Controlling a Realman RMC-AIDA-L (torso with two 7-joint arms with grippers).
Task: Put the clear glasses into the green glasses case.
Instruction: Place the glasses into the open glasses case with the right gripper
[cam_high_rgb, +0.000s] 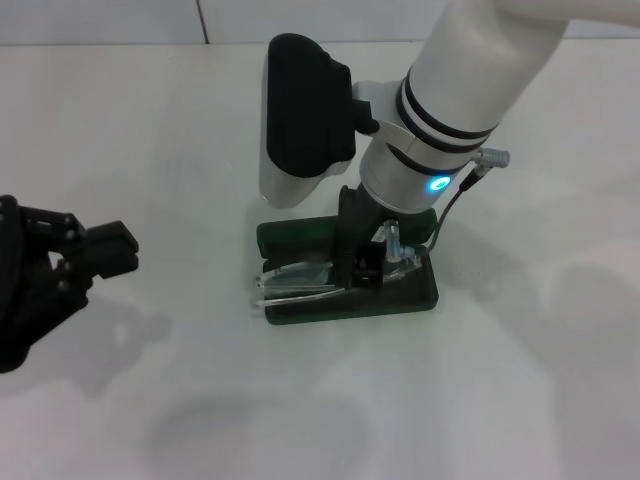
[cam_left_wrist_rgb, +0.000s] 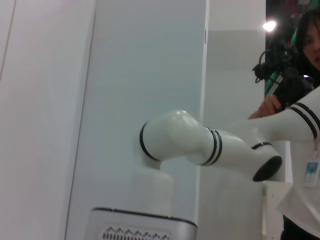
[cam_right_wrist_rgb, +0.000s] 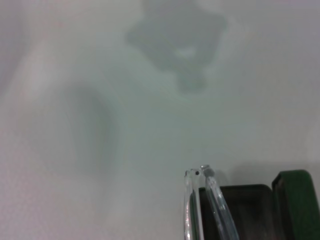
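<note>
Parked at near left, well apart from the case: left gripper (cam_high_rgb: 110, 250), black fingers closed, holding nothing. Farther off, right gripper (cam_high_rgb: 365, 262) down over the open green glasses case (cam_high_rgb: 400, 296), fingertips largely hidden, pinched on the clear glasses (cam_high_rgb: 300, 278), lenses overhanging the case's left end.

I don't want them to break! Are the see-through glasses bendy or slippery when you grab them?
Probably a bit of both. The glasses look like thin, smooth clear plastic, so they could slip. Their long temples likely flex, and one end sticks out past the case, so they might tip. The right tool is over them.
</note>
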